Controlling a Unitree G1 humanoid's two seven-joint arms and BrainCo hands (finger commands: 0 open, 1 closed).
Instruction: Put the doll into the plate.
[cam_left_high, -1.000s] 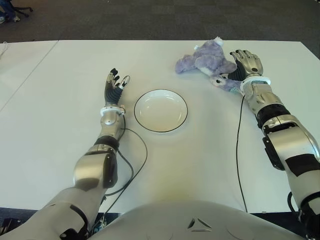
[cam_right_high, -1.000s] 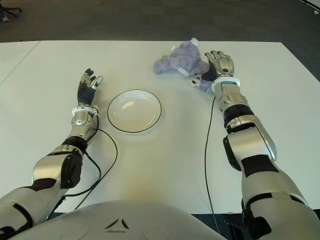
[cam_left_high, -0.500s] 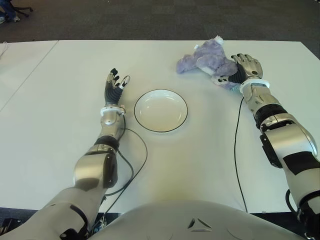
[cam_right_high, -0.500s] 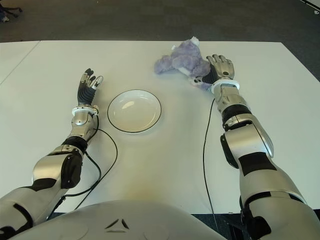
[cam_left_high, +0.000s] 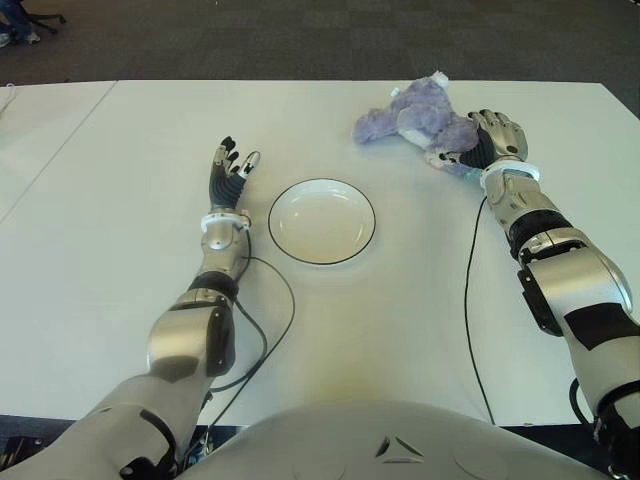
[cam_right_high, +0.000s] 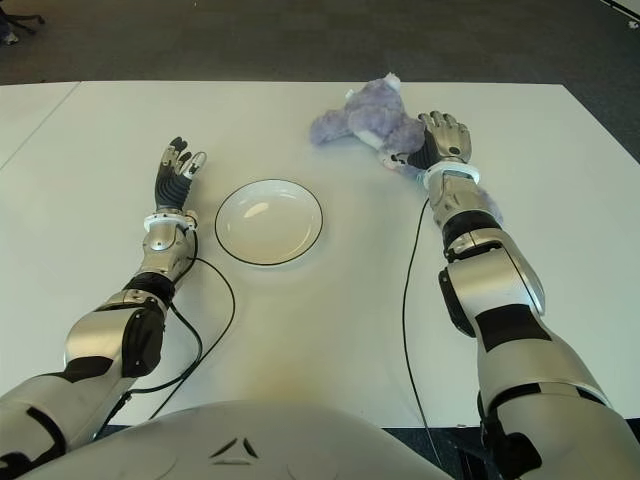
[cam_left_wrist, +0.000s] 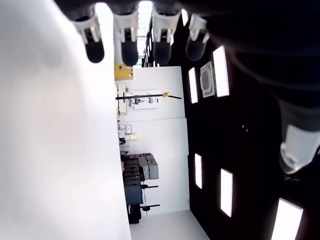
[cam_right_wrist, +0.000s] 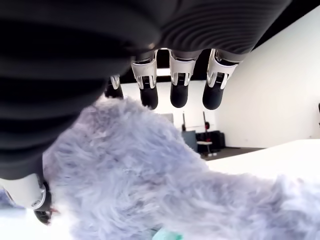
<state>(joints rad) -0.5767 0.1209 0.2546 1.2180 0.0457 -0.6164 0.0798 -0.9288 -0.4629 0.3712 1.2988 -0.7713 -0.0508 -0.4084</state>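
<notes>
Our right hand (cam_left_high: 492, 138) at the doll (cam_left_high: 420, 118), fingers still spread by its fur, not yet clamped | doll beyond-right of plate (cam_left_high: 321, 221) | left hand (cam_left_high: 229, 170) left of plate, fingers spread, empty | grasp next

Head eyes overlook the table (cam_left_high: 400, 320); wrist cameras sit close.

Surface: a white table (cam_left_high: 400, 330), with dark carpet floor (cam_left_high: 300, 40) beyond its far edge.
Plate: a white plate (cam_left_high: 321, 221) with a dark rim lies near the table's middle, nothing in it.
Doll: a purple plush doll (cam_left_high: 415, 122) lies on the table, far and to the right of the plate, well apart from it.
Cables: a black cable (cam_left_high: 270, 330) lies on the tabletop along the left arm, another (cam_left_high: 468, 300) along the right arm.
</notes>
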